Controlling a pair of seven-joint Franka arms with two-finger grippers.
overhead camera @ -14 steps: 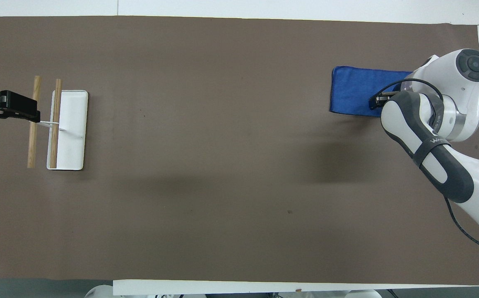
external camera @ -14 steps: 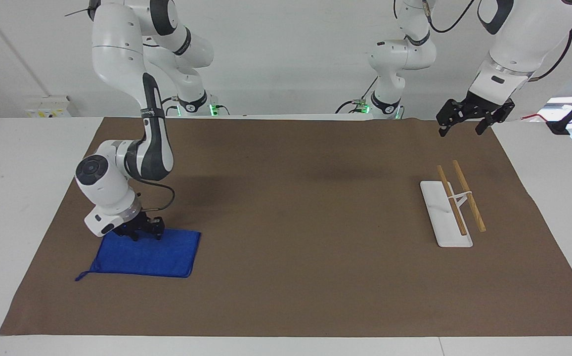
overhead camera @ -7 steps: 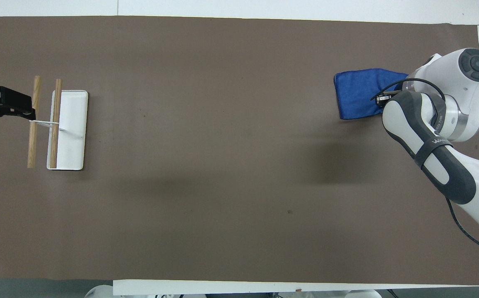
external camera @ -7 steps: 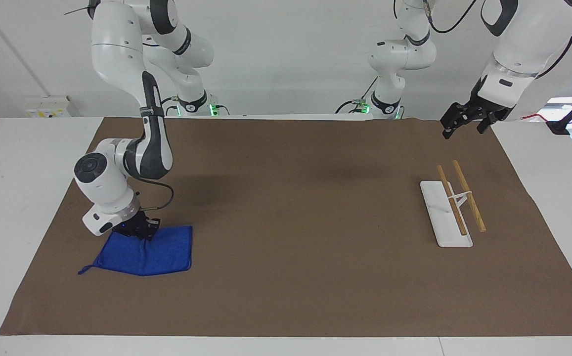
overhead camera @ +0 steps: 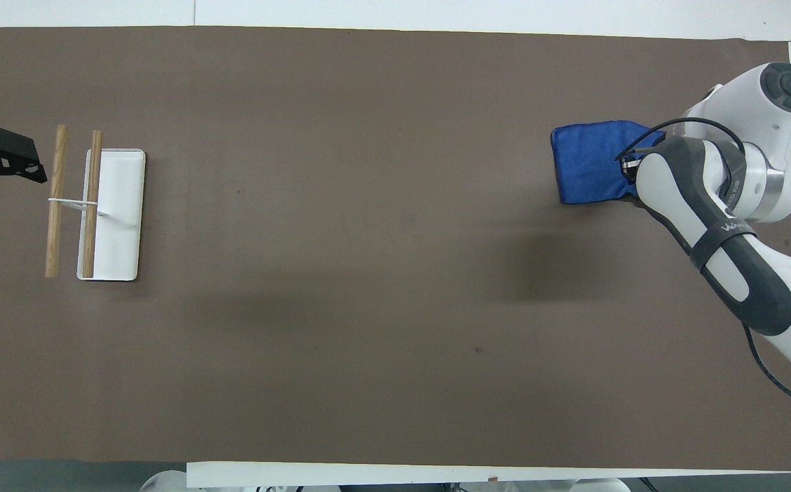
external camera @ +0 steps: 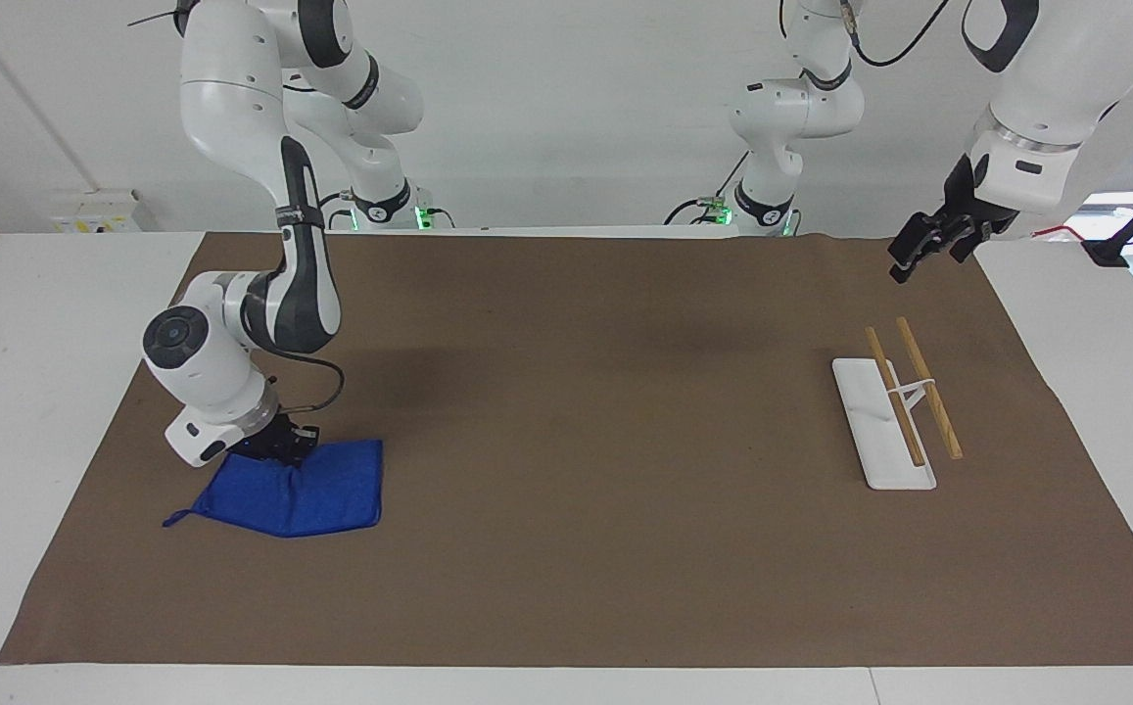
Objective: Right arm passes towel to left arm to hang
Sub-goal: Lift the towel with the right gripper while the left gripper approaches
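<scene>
Since a second ago the towel (external camera: 294,487) has bunched as the right gripper (external camera: 275,446), clamped on its upper edge at lower left of the facing view, lifts that edge. Only that view shows the loop; overhead, the arm hides it. At upper right, the left gripper (external camera: 930,247) has turned above the rack (external camera: 897,405); its fingers are wide apart.
</scene>
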